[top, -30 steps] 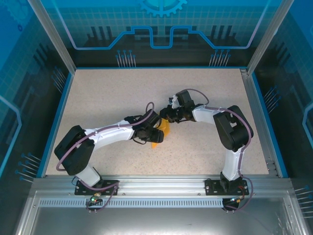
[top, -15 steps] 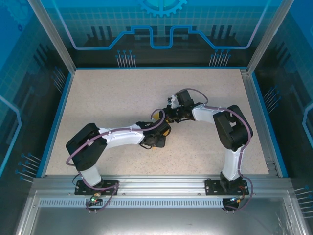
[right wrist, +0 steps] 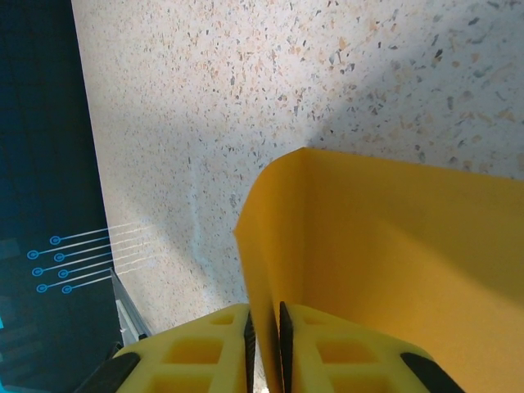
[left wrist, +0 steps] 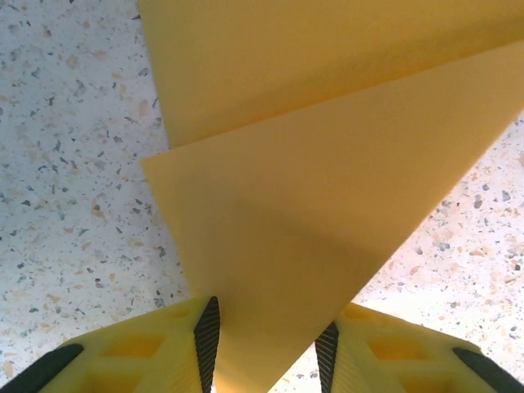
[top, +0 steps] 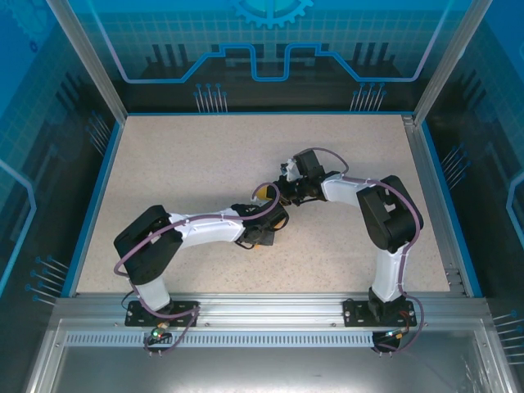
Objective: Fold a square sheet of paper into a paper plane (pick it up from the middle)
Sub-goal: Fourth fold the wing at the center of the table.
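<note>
Our right fingers [right wrist: 214, 345] pinch a smooth orange-yellow paper [right wrist: 393, 254] fold. Our left fingers [left wrist: 205, 340] stand spread around its triangular flap above the speckled table [left wrist: 74, 164].

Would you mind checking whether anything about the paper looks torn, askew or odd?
Nothing stands out. The thin orange-yellow paper sheet is creased into overlapping pointed flaps with no tears visible; the right end effector pinches one raised edge, and the left end effector straddles a flap's tip.
</note>
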Controlling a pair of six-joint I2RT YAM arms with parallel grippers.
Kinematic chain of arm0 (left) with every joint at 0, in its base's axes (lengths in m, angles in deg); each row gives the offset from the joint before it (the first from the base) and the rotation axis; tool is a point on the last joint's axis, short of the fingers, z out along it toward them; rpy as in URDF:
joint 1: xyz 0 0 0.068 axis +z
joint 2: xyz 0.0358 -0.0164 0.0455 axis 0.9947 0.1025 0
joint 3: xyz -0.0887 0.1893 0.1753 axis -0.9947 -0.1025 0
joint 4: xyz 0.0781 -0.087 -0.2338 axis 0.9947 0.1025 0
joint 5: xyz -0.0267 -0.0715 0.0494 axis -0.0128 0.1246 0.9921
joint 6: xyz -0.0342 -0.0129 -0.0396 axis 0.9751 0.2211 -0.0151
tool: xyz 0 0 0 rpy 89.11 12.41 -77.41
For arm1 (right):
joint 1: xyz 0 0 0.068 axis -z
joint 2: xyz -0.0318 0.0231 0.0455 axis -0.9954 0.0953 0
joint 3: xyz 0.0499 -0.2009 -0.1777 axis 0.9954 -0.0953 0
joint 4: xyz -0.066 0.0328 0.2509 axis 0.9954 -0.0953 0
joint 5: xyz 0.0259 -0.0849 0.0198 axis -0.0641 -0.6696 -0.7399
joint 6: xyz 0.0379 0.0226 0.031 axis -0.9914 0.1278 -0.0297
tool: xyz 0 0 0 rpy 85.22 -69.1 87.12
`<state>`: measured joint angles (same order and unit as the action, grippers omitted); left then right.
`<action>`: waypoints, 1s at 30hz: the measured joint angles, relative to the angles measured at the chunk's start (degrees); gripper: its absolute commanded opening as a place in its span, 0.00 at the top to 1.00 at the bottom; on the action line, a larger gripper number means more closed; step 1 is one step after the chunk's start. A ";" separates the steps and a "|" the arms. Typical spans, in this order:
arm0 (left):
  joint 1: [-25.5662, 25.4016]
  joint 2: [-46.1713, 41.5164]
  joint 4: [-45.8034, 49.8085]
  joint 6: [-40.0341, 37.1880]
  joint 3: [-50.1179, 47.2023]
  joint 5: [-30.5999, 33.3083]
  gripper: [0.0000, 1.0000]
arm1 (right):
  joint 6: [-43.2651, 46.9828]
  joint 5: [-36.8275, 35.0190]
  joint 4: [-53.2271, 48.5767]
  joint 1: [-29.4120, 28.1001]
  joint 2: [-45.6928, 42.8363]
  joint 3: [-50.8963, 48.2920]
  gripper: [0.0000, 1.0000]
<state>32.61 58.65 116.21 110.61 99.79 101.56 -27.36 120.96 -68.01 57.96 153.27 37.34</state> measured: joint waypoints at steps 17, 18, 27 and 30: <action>0.00 0.59 -0.09 -1.16 0.00 0.39 0.76 | 0.39 -0.09 -0.48 0.00 0.02 0.00 0.83; 0.00 0.59 -0.11 -1.29 0.00 0.39 0.76 | 0.46 -0.17 -0.63 0.00 0.02 0.00 0.85; 0.00 -1.27 -1.01 -3.50 -1.99 2.51 0.64 | 1.03 -0.44 -1.36 0.00 0.02 0.00 0.93; 0.00 -2.89 -1.51 -4.57 -3.50 3.30 0.64 | 1.03 -0.42 -1.33 0.00 0.02 0.00 0.93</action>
<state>32.61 55.77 114.70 106.04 96.29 104.86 -26.33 120.55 -69.35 57.96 153.29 37.34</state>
